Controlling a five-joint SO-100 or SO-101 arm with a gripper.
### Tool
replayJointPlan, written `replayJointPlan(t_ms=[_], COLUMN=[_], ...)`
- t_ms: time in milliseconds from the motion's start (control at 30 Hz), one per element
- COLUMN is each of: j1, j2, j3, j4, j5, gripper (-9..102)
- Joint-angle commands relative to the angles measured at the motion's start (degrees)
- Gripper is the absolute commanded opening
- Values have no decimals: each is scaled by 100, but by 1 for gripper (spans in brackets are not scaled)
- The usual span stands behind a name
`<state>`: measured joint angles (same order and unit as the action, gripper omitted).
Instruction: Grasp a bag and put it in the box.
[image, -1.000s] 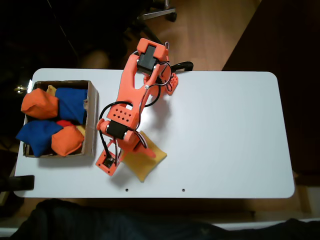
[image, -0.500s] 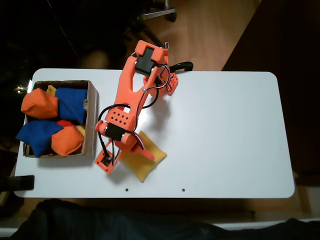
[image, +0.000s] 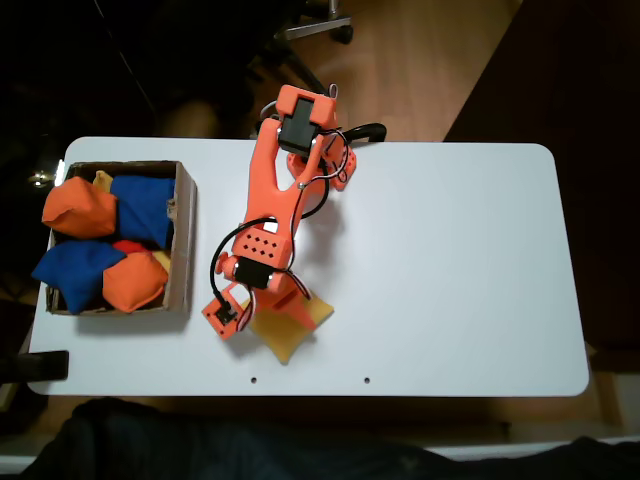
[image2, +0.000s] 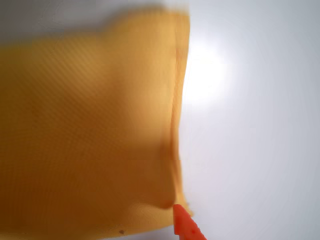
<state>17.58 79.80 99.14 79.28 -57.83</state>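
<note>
One white rounded surface (image: 450, 260) stands over a wooden floor (image: 420, 70) in a dark room. At its left end, a shallow brown cardboard box (image: 183, 240) holds orange and blue bean bags. The orange arm's pincer (image: 262, 318) presses onto the soft yellow square fabric bag (image: 292, 328) lying right of the box; whether it is clenched cannot be told. In the wrist view, one orange fingertip (image2: 184, 226) touches the bag's (image2: 90, 135) edge.

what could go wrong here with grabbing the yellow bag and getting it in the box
1. In the wrist view an orange fingertip sits right at the edge of the yellow bean bag, so the gripper may pinch only the seam and the bag could slip out.
2. The cardboard box already holds orange bean bags and blue bean bags piled to its walls, so the yellow one might roll off.
</note>
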Motion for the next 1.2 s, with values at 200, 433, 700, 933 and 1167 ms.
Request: replayJointPlan(t_ms=[200, 433, 700, 933, 1167], j1=[-167, -211, -229, -246, -176], j2=[229, 229, 44, -149, 404], j3=[53, 272, 598, 580, 527], j4=[-123, -237, -598, -615, -466], j5=[1195, 1679, 1635, 1441, 1160], gripper=[89, 89, 89, 89, 89])
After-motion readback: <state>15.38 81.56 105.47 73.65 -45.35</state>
